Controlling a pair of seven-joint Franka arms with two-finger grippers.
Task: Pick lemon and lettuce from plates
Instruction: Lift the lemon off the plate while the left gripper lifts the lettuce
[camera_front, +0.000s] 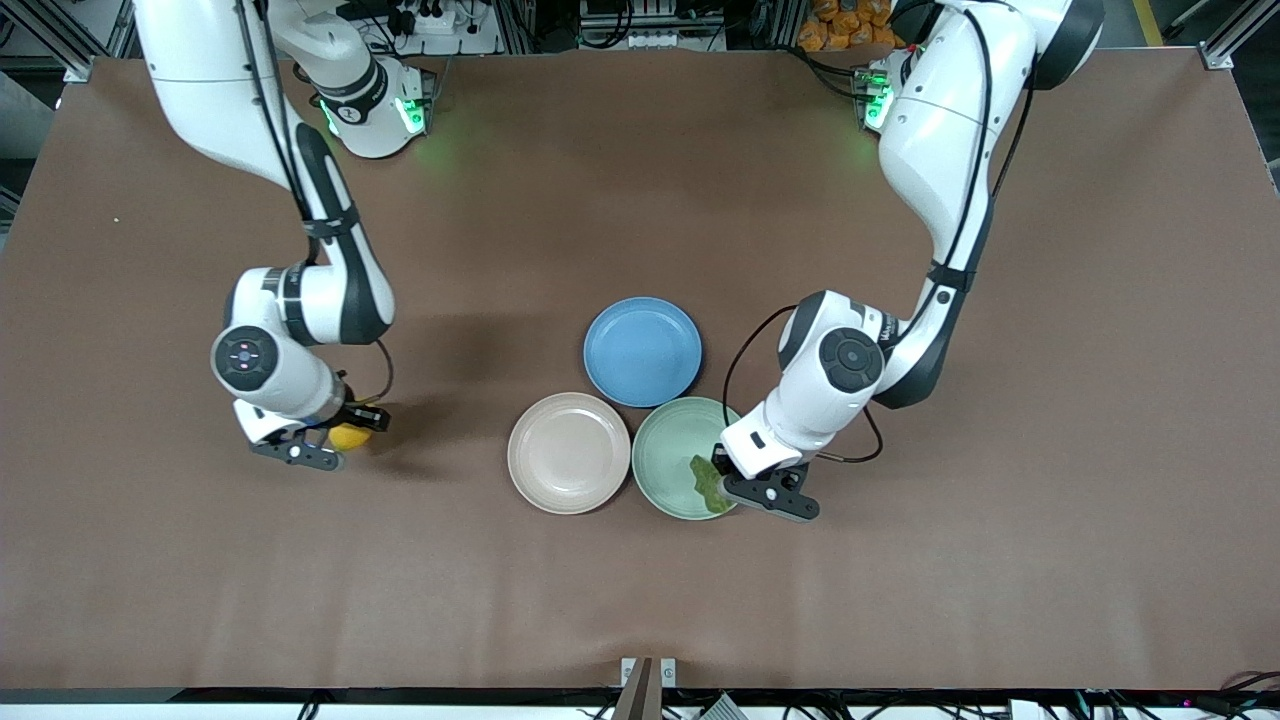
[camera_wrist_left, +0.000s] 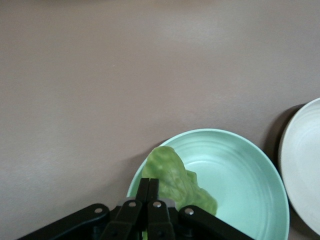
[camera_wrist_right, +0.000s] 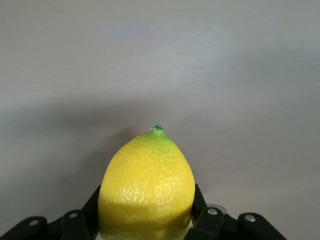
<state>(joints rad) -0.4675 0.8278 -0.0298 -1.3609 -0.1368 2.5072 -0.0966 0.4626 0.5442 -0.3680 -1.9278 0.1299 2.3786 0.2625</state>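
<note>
My right gripper (camera_front: 338, 442) is shut on the yellow lemon (camera_front: 349, 436), low over bare table toward the right arm's end, away from the plates. In the right wrist view the lemon (camera_wrist_right: 147, 185) fills the space between the fingers (camera_wrist_right: 199, 200). My left gripper (camera_front: 722, 487) is at the edge of the pale mint green plate (camera_front: 660, 450), on the side toward the left arm's end. Its fingers (camera_wrist_left: 150, 187) are pressed together on the edge of the green lettuce (camera_wrist_left: 176, 176), which is held up partly over the mint plate (camera_wrist_left: 240, 170). The beige plate (camera_front: 568, 452) is bare.
A blue plate (camera_front: 642, 350) stands farther from the front camera, touching the gap between the two other plates. The beige plate's rim (camera_wrist_left: 302, 165) shows in the left wrist view. Brown table surface lies all round.
</note>
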